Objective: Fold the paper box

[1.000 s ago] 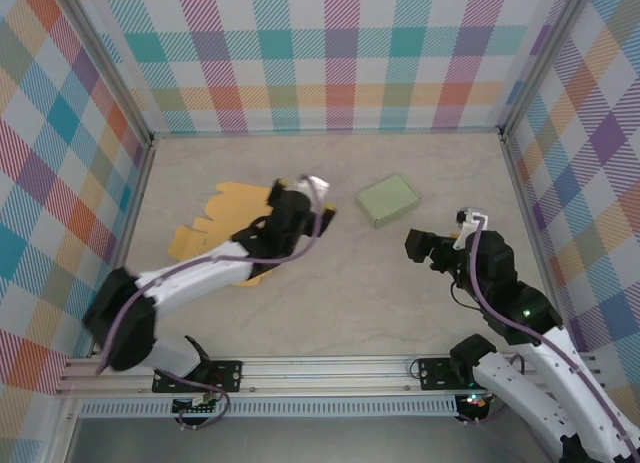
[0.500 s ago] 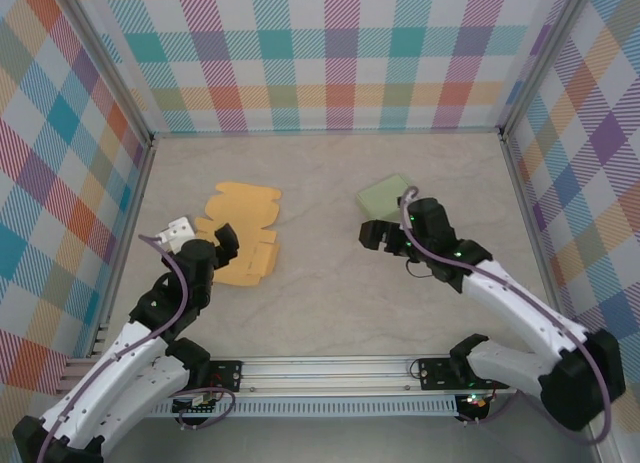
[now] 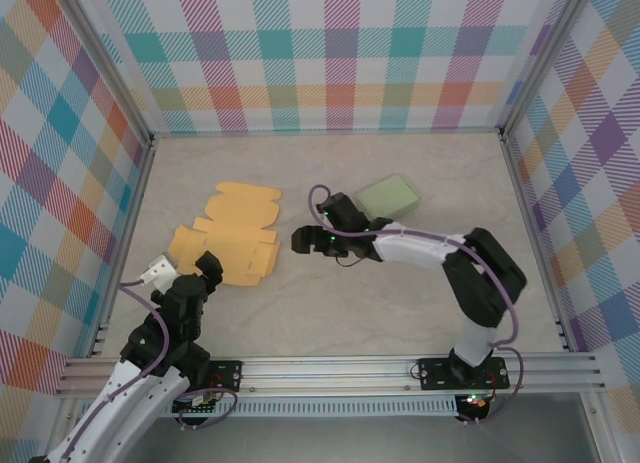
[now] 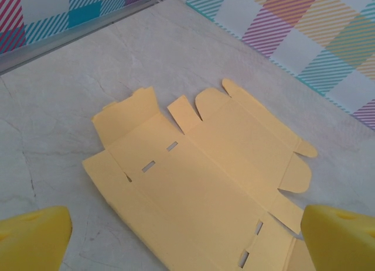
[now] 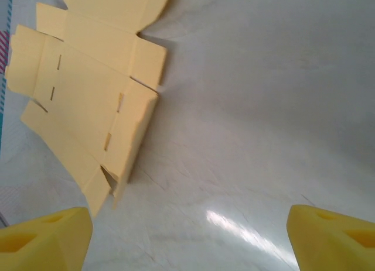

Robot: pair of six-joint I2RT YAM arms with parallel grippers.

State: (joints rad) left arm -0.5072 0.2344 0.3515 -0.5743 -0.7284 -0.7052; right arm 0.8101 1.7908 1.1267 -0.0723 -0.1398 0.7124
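Note:
The paper box (image 3: 232,238) is a flat, unfolded yellow cut-out with flaps and slots, lying left of the table's middle. My left gripper (image 3: 205,271) hovers just off its near-left corner, open. In the left wrist view the sheet (image 4: 199,171) spreads out under and ahead of the wide-apart yellow fingertips (image 4: 32,239), and the left gripper (image 4: 186,240) holds nothing. My right gripper (image 3: 303,241) reaches in from the right, a short way off the sheet's right edge. It is open and empty (image 5: 187,239), with the sheet (image 5: 88,101) ahead to its left, one side flap slightly raised.
A folded pale green box (image 3: 388,196) sits at the back right of the middle, just behind the right arm's forearm. Checked walls close off the table (image 3: 340,303) on three sides. Bare marbled surface lies between the sheet and the near rail.
The left arm pulled back from over the sheet to its near-left corner. The right arm swung left from the table's right side, past the green box, to the sheet's right edge.

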